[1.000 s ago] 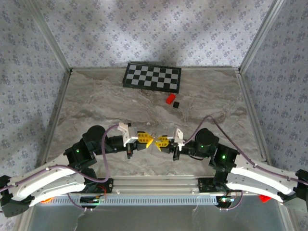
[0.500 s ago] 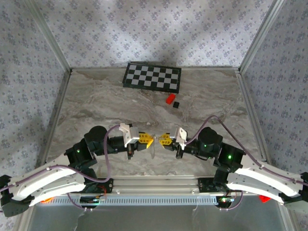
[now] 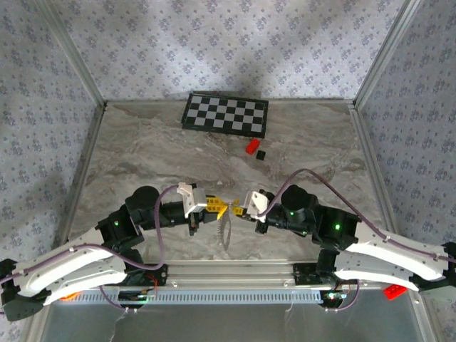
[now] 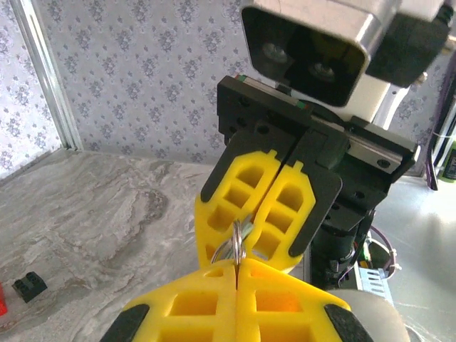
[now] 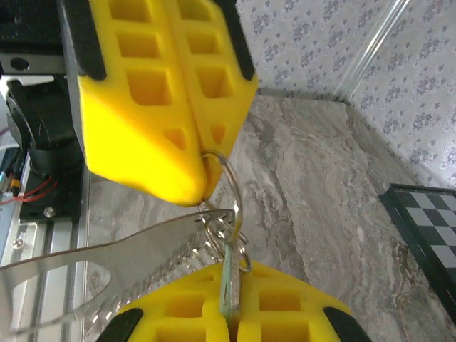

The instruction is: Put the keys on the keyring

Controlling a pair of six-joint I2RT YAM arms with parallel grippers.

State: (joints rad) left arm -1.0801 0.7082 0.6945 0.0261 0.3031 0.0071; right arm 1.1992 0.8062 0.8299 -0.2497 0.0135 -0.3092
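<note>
Over the near edge of the table [image 3: 142, 157], the right arm has swung outward since a second ago, its elbow now farther from the centre. The gap that stood between the two sets of fingertips half a second ago has closed. The left end effector [image 3: 221, 209] and the right end effector [image 3: 236, 208] now meet almost tip to tip above the table.

A flat, toothed metal strip [image 3: 225, 232] now hangs plainly below them, where before only a thin sliver showed.

In the wrist views the left end effector is clenched on the keyring [image 5: 237, 194], pinching the wire loop at its top. The right end effector is clamped on the small pale-green key [image 5: 229, 281], held edge-on just under the loop and touching the cluster of fine rings there.

This reads as the key being brought back to the ring for threading. Whether it has passed onto the wire cannot be told.
</note>
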